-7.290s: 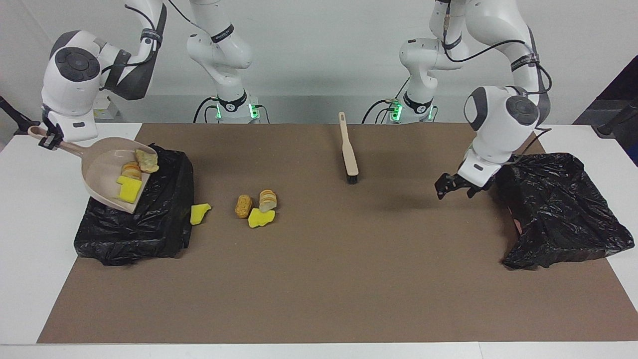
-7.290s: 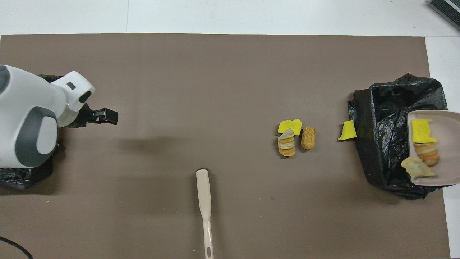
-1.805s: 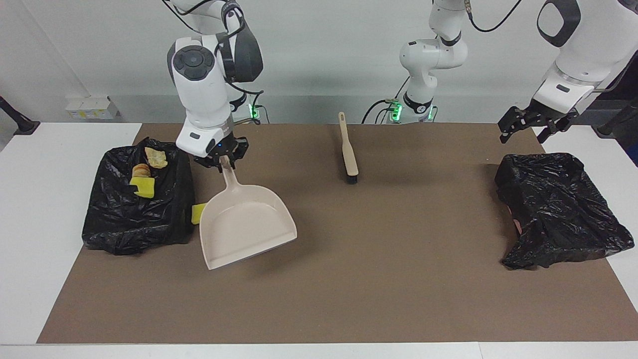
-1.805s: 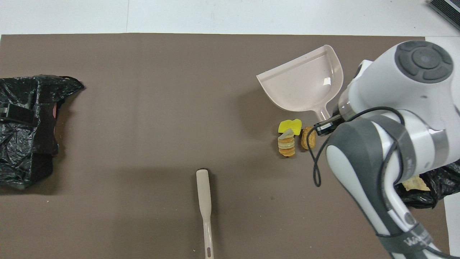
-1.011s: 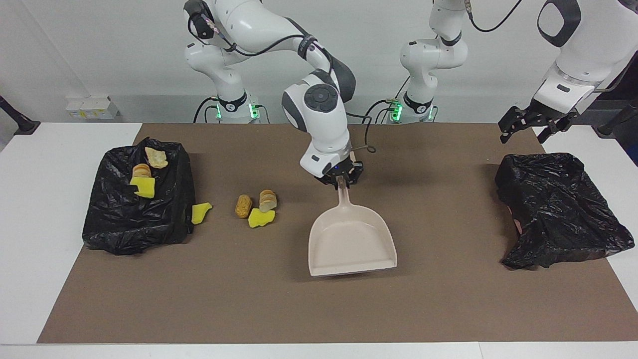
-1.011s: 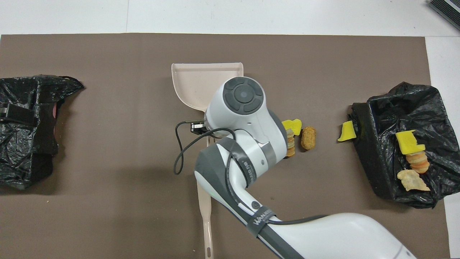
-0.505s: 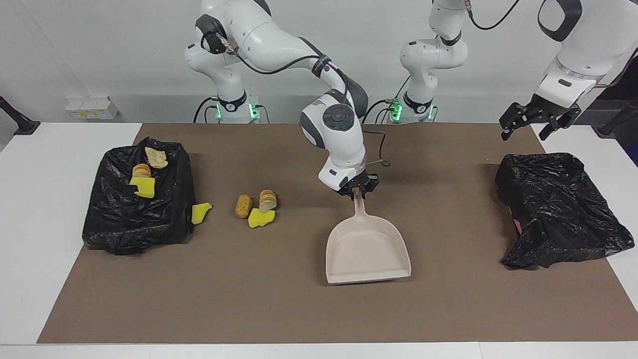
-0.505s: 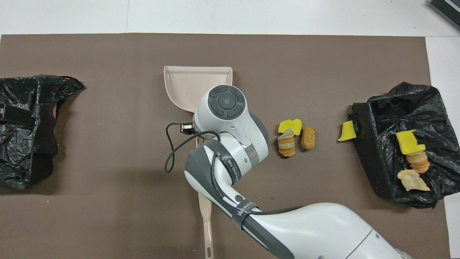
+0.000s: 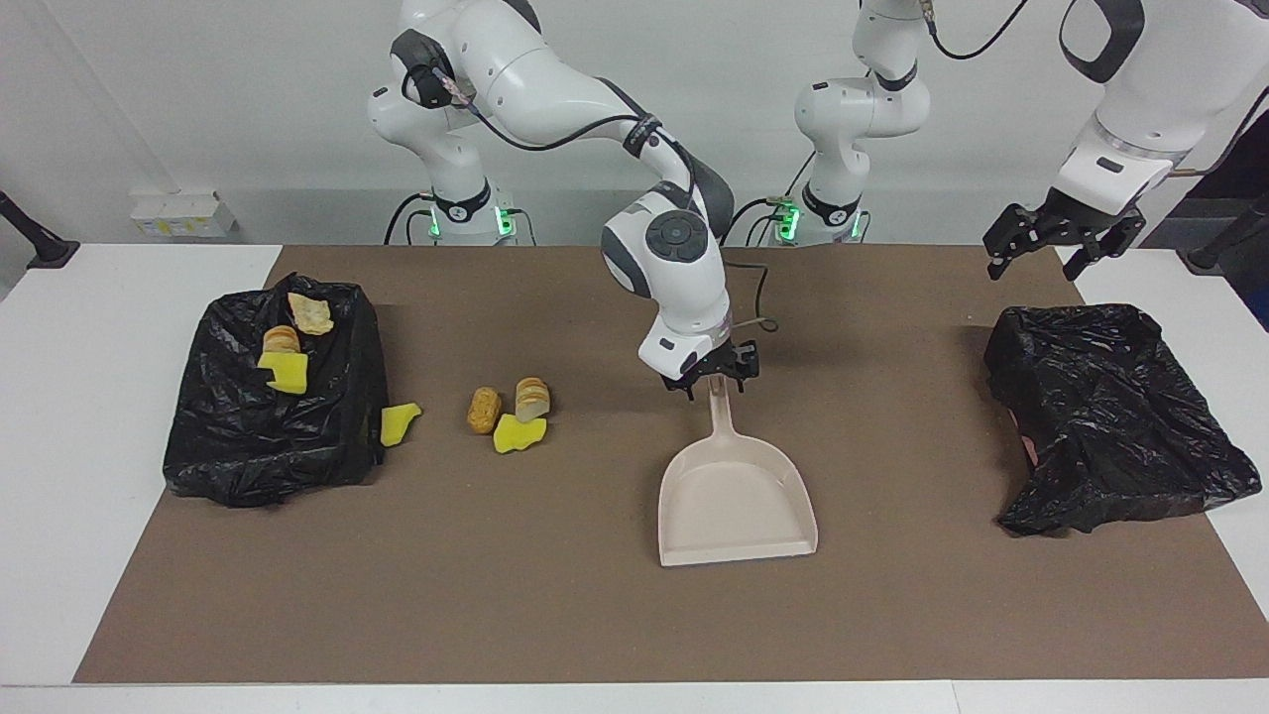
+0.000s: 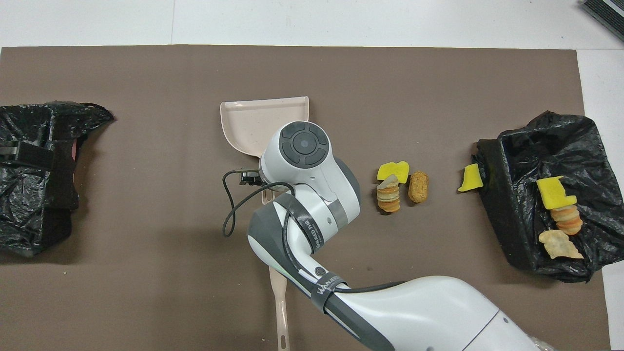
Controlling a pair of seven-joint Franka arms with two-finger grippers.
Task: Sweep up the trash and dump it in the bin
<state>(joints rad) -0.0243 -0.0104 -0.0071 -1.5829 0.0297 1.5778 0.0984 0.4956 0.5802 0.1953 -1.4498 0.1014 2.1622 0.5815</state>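
The beige dustpan [image 9: 739, 496] lies flat on the brown mat [image 9: 892, 615] at mid-table, mouth away from the robots; it also shows in the overhead view [image 10: 258, 122]. My right gripper [image 9: 716, 380] is open just above its handle's end. Three trash scraps lie together on the mat: a yellow sponge piece [image 9: 519, 433], a tan chunk [image 9: 484, 410] and a striped bread piece [image 9: 532, 398]. Another yellow piece [image 9: 398, 423] lies against the black-bagged bin [image 9: 268, 446]. Three scraps [image 9: 287, 370] lie in that bin. My left gripper [image 9: 1049, 238] is open, raised over the mat's corner.
A second black-bagged bin [image 9: 1110, 416] stands at the left arm's end of the table. The brush's beige handle [image 10: 279, 302] shows under the right arm in the overhead view, nearer to the robots than the dustpan. White table edges surround the mat.
My right gripper carried the emptied dustpan from the bin to mid-table, lowered it flat onto the mat and opened off its handle. The left gripper rose well up.
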